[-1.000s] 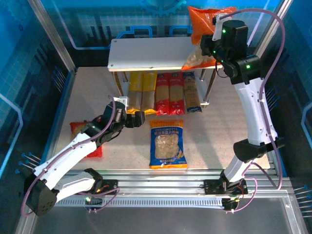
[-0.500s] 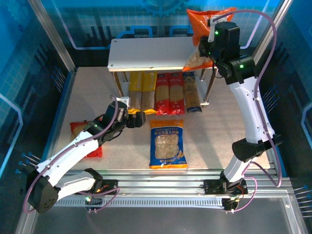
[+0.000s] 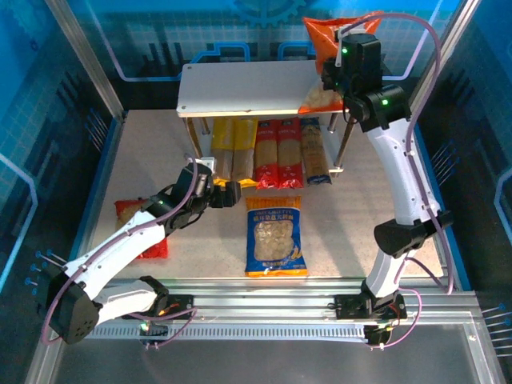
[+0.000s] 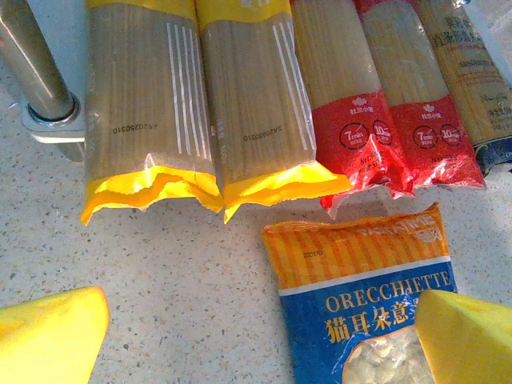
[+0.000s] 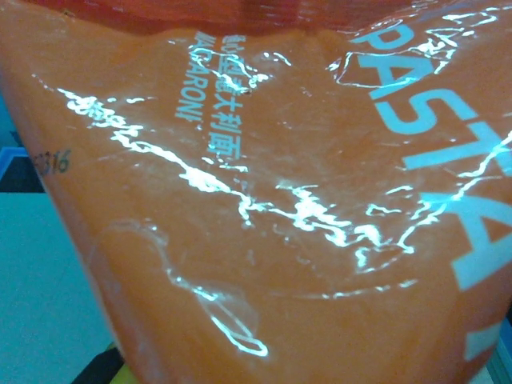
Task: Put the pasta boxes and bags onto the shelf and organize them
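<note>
**Orange bag held at the shelf's right end**

In the top view the right jaws are clamped on the orange bag (image 3: 324, 36) at about 1 o'clock on the bench (image 3: 352, 216). The bag's lower end, showing pale pasta, touches the right end of the shelf (image 3: 240, 88). In the right wrist view the bag's glossy orange film (image 5: 240, 200) sits close against the lens.

The five spaghetti packs (image 3: 268, 152) lie side by side under the top board. From 9 to 3 o'clock they run two yellow, two red and one blue, with their near ends out on the bench.

The left jaws are open and empty. Their yellow pads (image 4: 48, 336) hang above the bench to the left of the blue bag (image 4: 368, 312), which lies flat at 6 o'clock from the packs. The red bag (image 3: 132, 210) lies at 8 o'clock, partly under the left arm.
</note>
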Controlling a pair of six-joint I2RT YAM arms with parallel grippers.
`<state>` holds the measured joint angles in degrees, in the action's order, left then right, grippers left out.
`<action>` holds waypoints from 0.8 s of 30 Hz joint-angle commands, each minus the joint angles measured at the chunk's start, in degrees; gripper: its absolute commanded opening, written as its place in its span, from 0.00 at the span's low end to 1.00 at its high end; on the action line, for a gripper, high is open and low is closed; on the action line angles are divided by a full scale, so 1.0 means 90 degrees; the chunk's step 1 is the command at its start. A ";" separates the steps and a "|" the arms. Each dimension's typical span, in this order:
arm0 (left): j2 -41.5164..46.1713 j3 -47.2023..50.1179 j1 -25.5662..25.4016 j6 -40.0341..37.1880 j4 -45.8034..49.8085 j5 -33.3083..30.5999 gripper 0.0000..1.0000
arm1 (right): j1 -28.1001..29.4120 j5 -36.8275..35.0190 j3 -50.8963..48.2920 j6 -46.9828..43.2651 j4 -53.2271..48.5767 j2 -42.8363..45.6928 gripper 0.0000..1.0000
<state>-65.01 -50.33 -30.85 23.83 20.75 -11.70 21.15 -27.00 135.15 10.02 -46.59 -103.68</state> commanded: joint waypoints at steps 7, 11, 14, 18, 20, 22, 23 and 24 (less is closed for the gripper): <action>-0.0022 -0.0209 0.0039 -0.0104 0.0118 -0.0074 0.99 | -0.0320 0.0191 0.0260 0.0414 0.0053 -0.0449 0.19; -0.0022 -0.0222 0.0040 -0.0101 0.0122 -0.0076 0.99 | -0.0386 0.0338 0.0249 0.0490 -0.0038 -0.0521 0.33; -0.0027 -0.0219 0.0039 -0.0095 0.0127 -0.0076 0.99 | -0.0412 0.0442 0.0208 0.0498 -0.0021 -0.0514 0.46; -0.0022 -0.0210 0.0039 -0.0088 0.0143 -0.0085 0.99 | -0.0422 0.0660 0.0224 0.0496 0.0001 -0.0478 0.67; -0.0003 -0.0204 0.0039 -0.0082 0.0164 -0.0091 0.99 | -0.0417 0.0785 0.0217 0.0520 0.0037 -0.0412 0.70; 0.0007 -0.0200 0.0039 -0.0081 0.0173 -0.0115 0.99 | -0.0424 0.0916 0.0183 0.0566 0.0108 -0.0290 0.70; 0.0012 -0.0192 0.0043 -0.0077 0.0187 -0.0125 0.99 | -0.0426 0.1006 0.0072 0.0581 0.0240 -0.0170 0.71; 0.0026 -0.0175 0.0040 -0.0069 0.0184 -0.0135 0.99 | -0.0422 0.1046 -0.0120 0.0608 0.0441 0.0012 0.71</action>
<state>-65.10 -50.46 -30.85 23.83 20.78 -11.75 17.93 -20.27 135.35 14.17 -45.82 -107.61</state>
